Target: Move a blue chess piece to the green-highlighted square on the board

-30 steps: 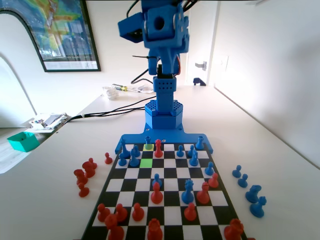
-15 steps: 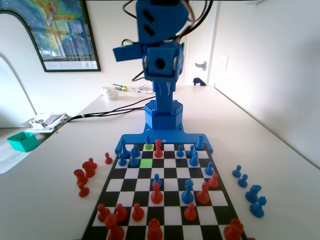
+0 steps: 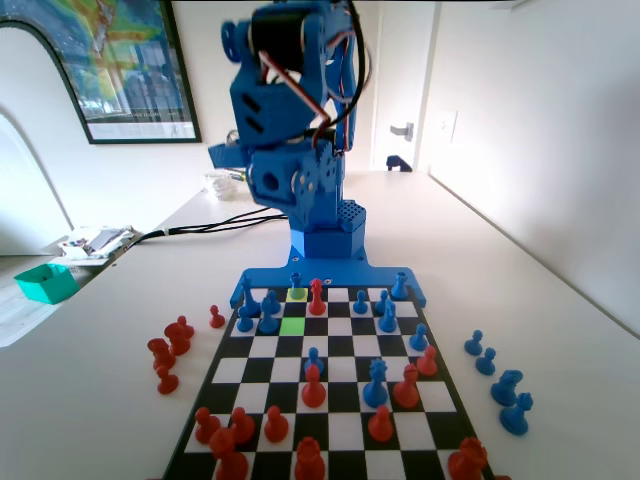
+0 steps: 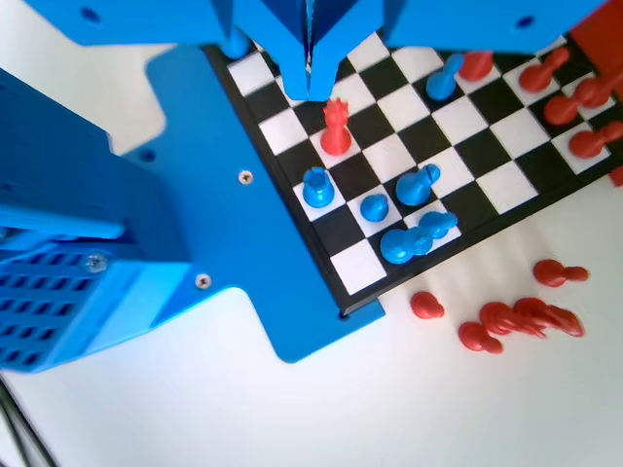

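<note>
The board [image 3: 340,400] lies in front of the blue arm [image 3: 290,110], which leans forward and to the left in the fixed view. The green-highlighted square [image 3: 292,326] is bare, in the third row from the arm. Two squares behind it lies a yellow square [image 3: 297,295], with a short blue chess piece [image 3: 296,281] at its far edge and a red piece [image 3: 317,296] to the right. In the wrist view my gripper [image 4: 310,86] hangs high over the board's frame edge, jaws pressed together and holding nothing. The red piece [image 4: 336,126] and the short blue chess piece [image 4: 316,187] stand below it.
More blue pieces [image 3: 257,316] crowd the squares left of the green one, and others [image 3: 387,316] stand to its right. Captured red pieces [image 3: 170,350] lie off the board's left side, captured blue ones [image 3: 500,380] off its right. Cables [image 3: 200,225] run behind the arm's base.
The arm's upper part has folded down and swung to the left in the fixed view, from upright a second ago. No piece on the board has moved.
</note>
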Tool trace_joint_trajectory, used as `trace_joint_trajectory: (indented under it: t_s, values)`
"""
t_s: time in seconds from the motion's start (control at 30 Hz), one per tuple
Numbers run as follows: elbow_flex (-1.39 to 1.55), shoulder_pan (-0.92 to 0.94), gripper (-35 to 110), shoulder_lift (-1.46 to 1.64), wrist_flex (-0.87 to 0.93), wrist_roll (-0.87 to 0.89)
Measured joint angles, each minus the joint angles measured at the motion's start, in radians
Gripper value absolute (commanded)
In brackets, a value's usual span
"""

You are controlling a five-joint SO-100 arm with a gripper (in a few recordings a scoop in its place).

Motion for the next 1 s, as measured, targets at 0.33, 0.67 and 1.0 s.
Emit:
trace_joint_trajectory:
  t_s: [0.33,0.67,1.0]
  values:
    - [0.135,0.021,14,-0.028,-0.224,0.0]
    - [0.199,0.023,14,-0.081,-0.344,0.0]
    - [0.273,0.058,15,-0.126,-0.492,0.0]
